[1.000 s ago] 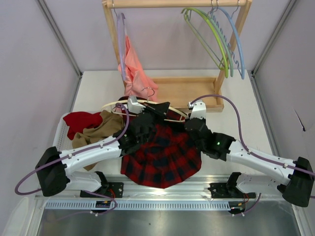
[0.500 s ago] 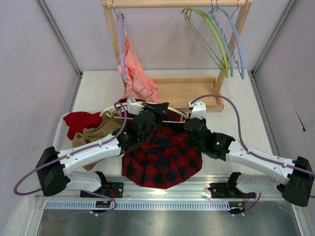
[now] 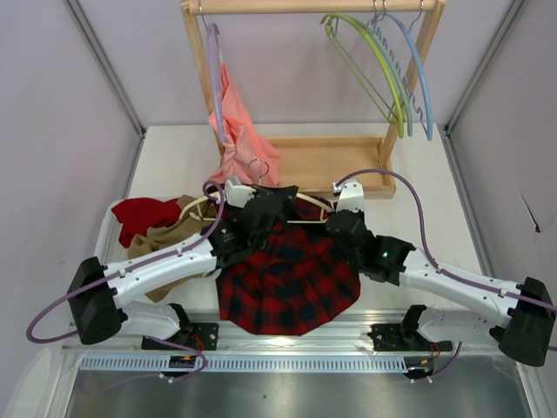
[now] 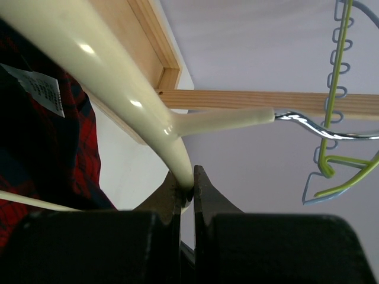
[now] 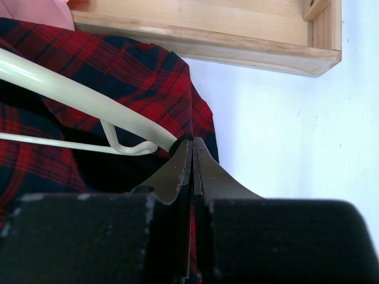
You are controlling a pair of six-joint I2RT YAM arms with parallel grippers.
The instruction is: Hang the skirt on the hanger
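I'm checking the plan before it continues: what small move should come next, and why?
Probably lower the hanger slightly, keeping both grips: the left fingers clamp it near its neck, the right fingers are shut at its end, and the skirt lies spread on the table.

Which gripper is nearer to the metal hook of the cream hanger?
Left. The left gripper clamps the hanger at its middle, close beside the metal hook; the right gripper is shut far out at the hanger's right end.
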